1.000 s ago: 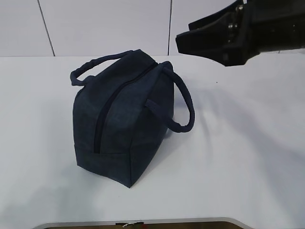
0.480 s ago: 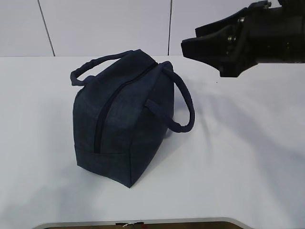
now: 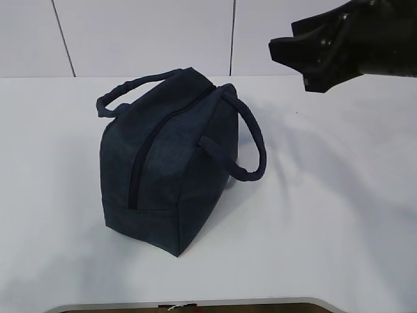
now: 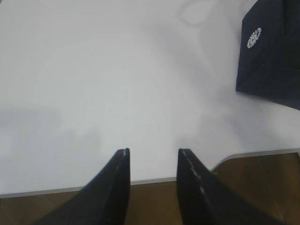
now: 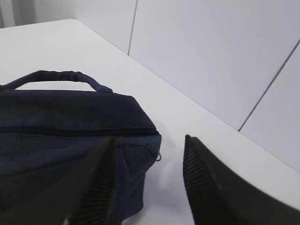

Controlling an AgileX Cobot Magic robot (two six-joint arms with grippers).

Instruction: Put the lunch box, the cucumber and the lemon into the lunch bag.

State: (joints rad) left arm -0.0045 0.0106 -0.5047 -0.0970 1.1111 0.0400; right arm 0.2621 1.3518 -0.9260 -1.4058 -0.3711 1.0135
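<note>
The dark navy lunch bag (image 3: 169, 169) lies on the white table with its zipper (image 3: 144, 147) shut along the top; in the right wrist view the lunch bag (image 5: 70, 136) shows its silver ring pull (image 5: 158, 157). A corner of the lunch bag (image 4: 274, 56) with the white round logo (image 4: 253, 37) sits at the upper right of the left wrist view. My right gripper (image 3: 281, 38) hovers open, up and to the right of the bag, holding nothing. My left gripper (image 4: 153, 151) stands open and empty over the table's front edge. The lunch box, cucumber and lemon are out of view.
The white table (image 3: 326, 195) stretches around the bag, with its rounded front edge (image 4: 150, 180) just under my left fingertips. A pale panelled wall (image 3: 143, 32) stands close behind the table. One bag handle (image 3: 251, 140) droops to the right, the other handle (image 3: 130, 88) to the back left.
My right gripper has drawn back to the right and slightly up, away from the bag. The bag has not moved.
</note>
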